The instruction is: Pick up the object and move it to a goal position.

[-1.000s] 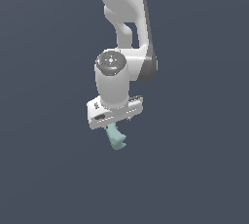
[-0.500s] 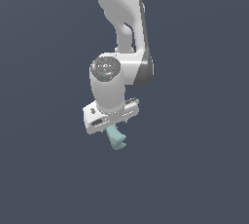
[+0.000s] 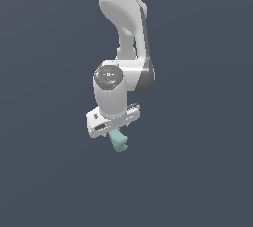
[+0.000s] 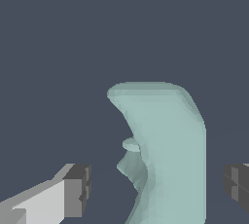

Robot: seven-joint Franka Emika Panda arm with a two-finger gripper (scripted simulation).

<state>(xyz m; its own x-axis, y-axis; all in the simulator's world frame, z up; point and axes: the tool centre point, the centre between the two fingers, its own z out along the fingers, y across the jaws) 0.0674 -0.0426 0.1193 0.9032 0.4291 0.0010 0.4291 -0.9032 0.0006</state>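
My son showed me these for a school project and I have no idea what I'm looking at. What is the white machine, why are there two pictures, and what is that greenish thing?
These are computer-drawn pictures from a simulation, not photographs. The white machine is a robot arm with several joints. At its lower end sits a gripper, a two-fingered clamp for picking things up.

One picture comes from a camera off the arm and shows the whole machine against a plain dark background. The other comes from a camera on the wrist, looking along the fingers, whose dark pads show at either side.

The greenish thing is a small pale teal piece, curved and chunky. In the wrist picture it sits between the fingers with a gap at each side, so I cannot tell whether it is truly clamped. In the outside picture it pokes out just beneath the clamp.
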